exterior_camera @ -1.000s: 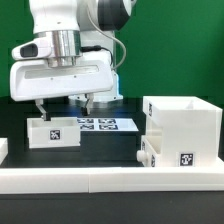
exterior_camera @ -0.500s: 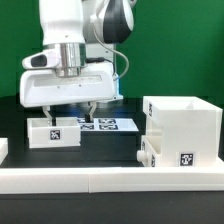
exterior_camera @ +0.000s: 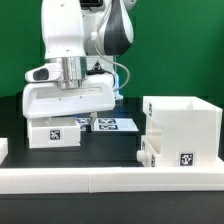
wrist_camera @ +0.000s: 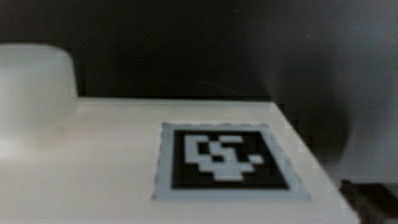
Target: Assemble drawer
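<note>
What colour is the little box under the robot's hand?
The little box is white; exterior view shows best.

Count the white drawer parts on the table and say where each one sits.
3. The large casing stands at the exterior view's right; one small box sits beside its left side; the other small box lies at the left, below the gripper. None appears hidden.

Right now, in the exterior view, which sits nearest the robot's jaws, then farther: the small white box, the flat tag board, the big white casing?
1. Small white box, exterior view's left, right beneath the jaws.
2. Marker board, middle, just beside.
3. Large casing, exterior view's right.
</note>
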Action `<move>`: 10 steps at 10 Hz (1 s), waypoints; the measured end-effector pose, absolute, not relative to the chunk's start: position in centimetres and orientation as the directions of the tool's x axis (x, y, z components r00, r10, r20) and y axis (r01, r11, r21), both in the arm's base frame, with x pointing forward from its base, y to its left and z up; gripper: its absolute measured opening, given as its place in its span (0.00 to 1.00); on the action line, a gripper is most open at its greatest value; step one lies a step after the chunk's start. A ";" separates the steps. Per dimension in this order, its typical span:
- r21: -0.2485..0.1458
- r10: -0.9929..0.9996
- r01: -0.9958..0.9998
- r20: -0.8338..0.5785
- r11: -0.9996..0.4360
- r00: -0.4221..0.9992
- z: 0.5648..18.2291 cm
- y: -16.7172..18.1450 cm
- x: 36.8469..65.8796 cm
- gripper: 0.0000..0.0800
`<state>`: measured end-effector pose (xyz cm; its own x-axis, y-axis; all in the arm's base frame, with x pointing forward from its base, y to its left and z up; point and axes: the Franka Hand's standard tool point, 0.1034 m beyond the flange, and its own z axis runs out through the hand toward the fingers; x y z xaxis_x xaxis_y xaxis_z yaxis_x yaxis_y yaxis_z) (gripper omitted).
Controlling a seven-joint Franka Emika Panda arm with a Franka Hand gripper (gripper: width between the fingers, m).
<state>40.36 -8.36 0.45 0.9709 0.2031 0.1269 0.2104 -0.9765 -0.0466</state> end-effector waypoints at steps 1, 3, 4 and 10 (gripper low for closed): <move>-0.047 0.206 0.214 0.127 -0.976 0.970 0.5 -8.2 40.4 0.67; -0.047 0.214 0.222 0.127 -0.974 0.968 0.5 -7.8 40.5 0.50; -0.047 0.220 0.228 0.127 -0.973 0.967 0.5 -7.6 40.5 0.18; -0.048 0.273 0.281 0.130 -0.958 0.953 2.3 -5.6 42.8 0.05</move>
<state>42.84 -5.58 2.29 0.9530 0.2733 0.1305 0.2815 -0.9583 -0.0485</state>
